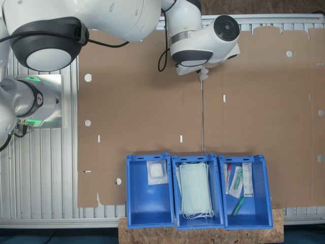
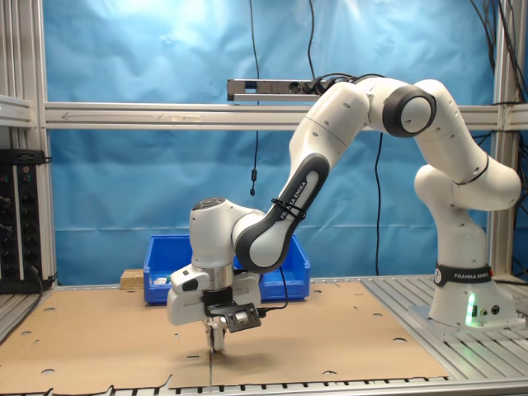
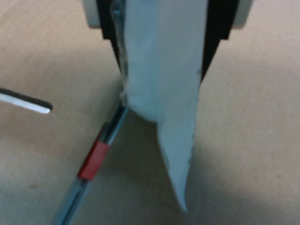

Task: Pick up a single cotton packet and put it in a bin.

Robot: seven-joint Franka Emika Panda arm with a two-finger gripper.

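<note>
Panda arm's end effector (image 3: pixel 159 70) clamps a cotton packet (image 3: pixel 164 93) above the cardboard-covered counter (image 1: pixel 142 101).

Wrist view: black fingers (image 3: pixel 216 42) pinch a flat, white, papery packet from both sides; it hangs down, tapering to a crumpled point, clear of the brown cardboard. Print on it too blurred to read. A slot in the cardboard w/ a red mark (image 3: pixel 93 159) runs beneath it. In the second exterior view the end effector (image 2: pixel 216 340) points straight down, low over the cardboard sheet (image 2: pixel 124 330), packet too small to make out. First exterior view: three blue plastic bins along the near edge – a bin at the first exterior view's left (image 1: pixel 137 203) w/ a square white pad (image 1: pixel 156 173), a middle bin (image 1: pixel 175 168) w/ pale green face masks (image 1: pixel 195 193), a bin at the first exterior view's right (image 1: pixel 261 203) w/ assorted slim wrapped items (image 1: pixel 238 183). Packet well apart from all three.
</note>
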